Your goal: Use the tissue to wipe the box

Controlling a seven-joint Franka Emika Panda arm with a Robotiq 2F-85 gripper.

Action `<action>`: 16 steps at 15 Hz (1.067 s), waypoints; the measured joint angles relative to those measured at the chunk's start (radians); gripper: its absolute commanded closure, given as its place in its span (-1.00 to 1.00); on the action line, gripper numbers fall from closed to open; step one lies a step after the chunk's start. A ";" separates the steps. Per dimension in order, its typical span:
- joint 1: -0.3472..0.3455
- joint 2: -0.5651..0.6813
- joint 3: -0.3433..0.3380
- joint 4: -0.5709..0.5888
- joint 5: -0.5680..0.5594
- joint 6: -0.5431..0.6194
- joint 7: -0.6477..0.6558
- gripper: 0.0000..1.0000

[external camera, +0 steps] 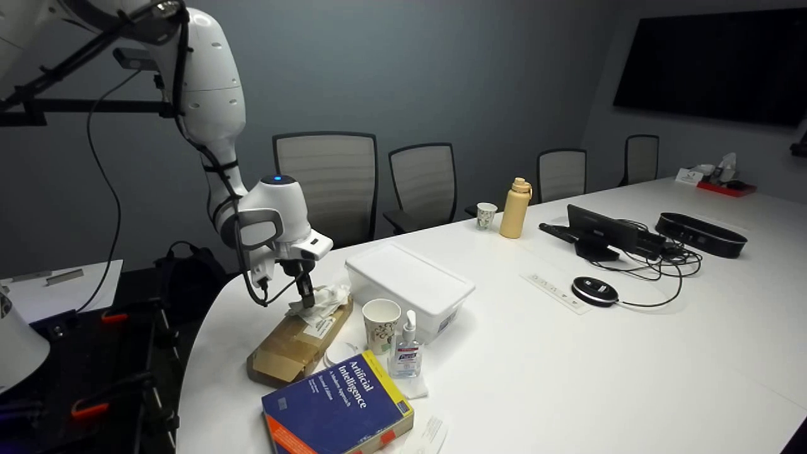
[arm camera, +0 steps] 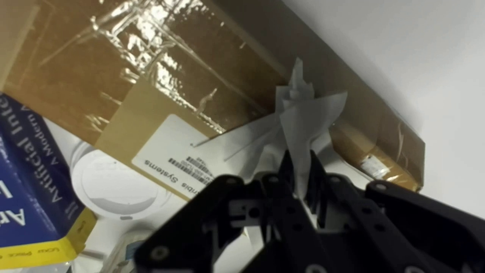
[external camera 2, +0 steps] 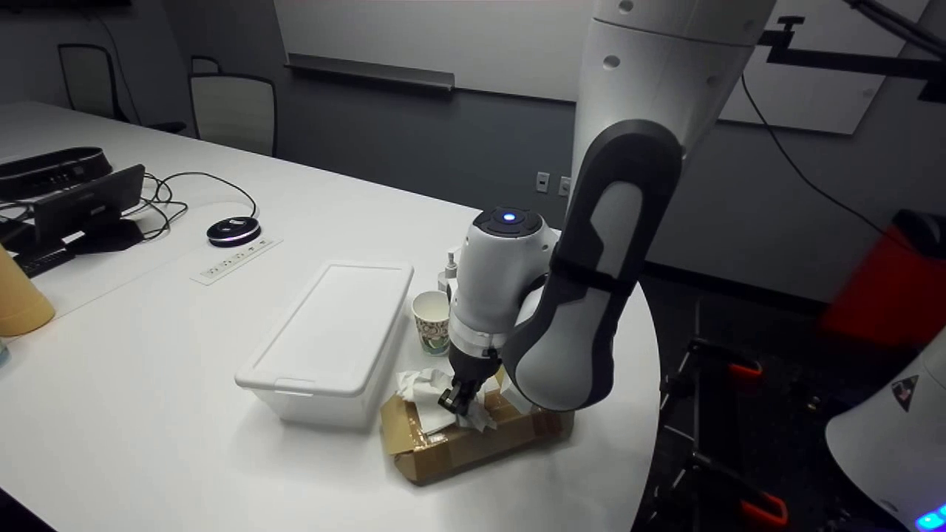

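Tool (arm camera: 301,163) was pinched together on a fold of the tissue (arm camera: 303,125). Tissue lay bunched on top of the box (external camera: 293,343), at the end away from the blue book (external camera: 337,403), on the worktop (external camera: 536,378). Pick-up done, tissue on box. Wiping looked either begun or imminent; couldn't tell how much was covered. Left, probably: strokes along the bare taped end, then release.
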 measured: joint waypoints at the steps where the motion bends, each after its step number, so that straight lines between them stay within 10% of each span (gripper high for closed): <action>1: 0.017 0.010 -0.020 0.009 0.004 0.000 0.000 0.96; 10: 0.137 0.024 -0.155 0.018 0.037 -0.102 0.026 0.96; 16: 0.081 0.002 -0.086 0.014 0.036 -0.159 0.033 0.96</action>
